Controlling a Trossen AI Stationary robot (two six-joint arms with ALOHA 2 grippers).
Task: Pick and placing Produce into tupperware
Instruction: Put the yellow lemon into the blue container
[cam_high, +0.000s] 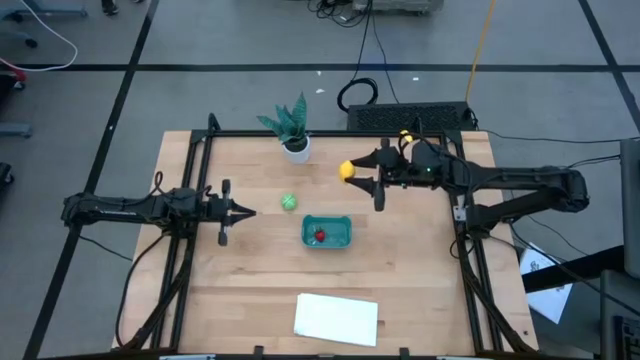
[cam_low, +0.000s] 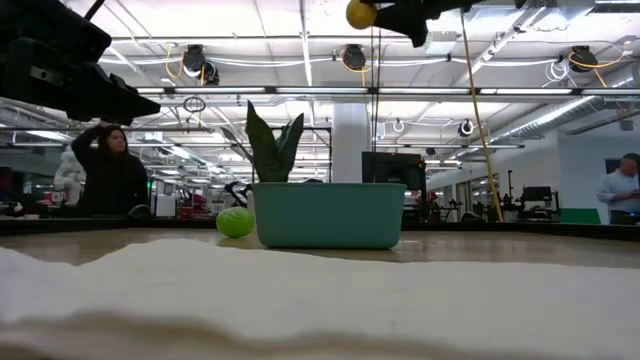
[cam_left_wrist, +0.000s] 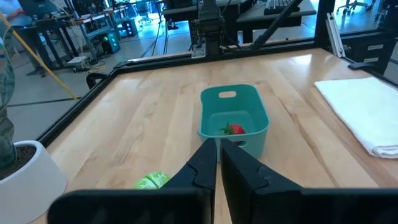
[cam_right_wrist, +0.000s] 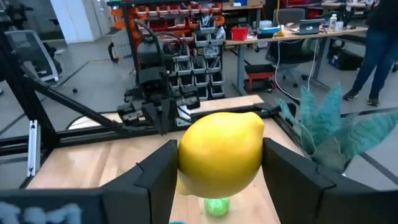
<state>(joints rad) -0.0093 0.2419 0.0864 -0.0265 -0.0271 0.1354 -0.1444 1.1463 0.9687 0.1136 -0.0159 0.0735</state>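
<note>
The teal tupperware (cam_high: 327, 232) sits mid-table with the red strawberry piece (cam_high: 320, 236) inside it. The round green piece (cam_high: 289, 202) lies on the wood to its far left. The yellow lemon piece (cam_right_wrist: 221, 152) is high above the table, in my right gripper (cam_high: 352, 170), which is shut on it and points level toward the table's left. My left gripper (cam_left_wrist: 219, 163) waits at the table's left, shut and holding nothing, pointing at the tupperware (cam_left_wrist: 233, 118). My right gripper pinches the lemon's two opposite sides (cam_right_wrist: 255, 155) between its two fingers (cam_right_wrist: 283, 171). The fingers come level from the table's right. The lemon is lifted well clear of the table (cam_low: 361, 13).
A potted green plant in a white pot (cam_high: 293, 132) stands at the table's far edge, close to the right gripper. A flat white sheet (cam_high: 337, 318) lies near the front edge. The black frame rails (cam_high: 190, 180) run along the table's sides.
</note>
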